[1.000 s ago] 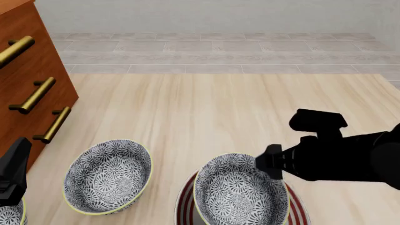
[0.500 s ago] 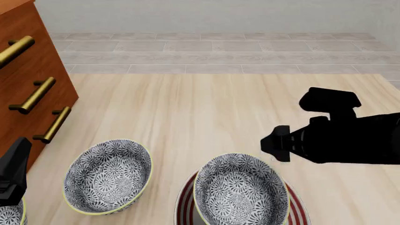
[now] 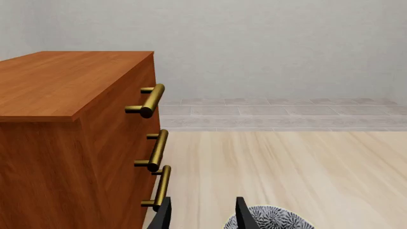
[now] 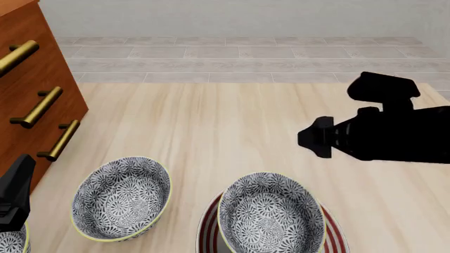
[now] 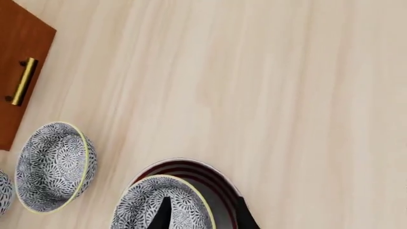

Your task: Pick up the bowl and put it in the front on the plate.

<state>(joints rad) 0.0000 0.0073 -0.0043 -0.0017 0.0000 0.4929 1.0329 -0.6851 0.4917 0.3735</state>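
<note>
Wooden table [image 4: 232,121] is carrying a cabinet [image 4: 28,95], then the plate [image 4: 336,238] with the bowl [image 4: 271,215] sitting on it. The right gripper [image 5: 202,217], fingers apart and empty, is hanging above the bowl; backing off straight up should avoid clipping its rim.

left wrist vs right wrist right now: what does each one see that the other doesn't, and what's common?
Left wrist only: the top of the wooden drawer cabinet, all three of its brass handles, the grey back wall and the tiled floor strip.

Right wrist only: the red-ringed plate with the bowl resting on it, and the right gripper's fingers above them, empty.

Both: the pale wood table, the cabinet, and a patterned bowl off the plate, though the left wrist catches only a sliver of rim.
</note>
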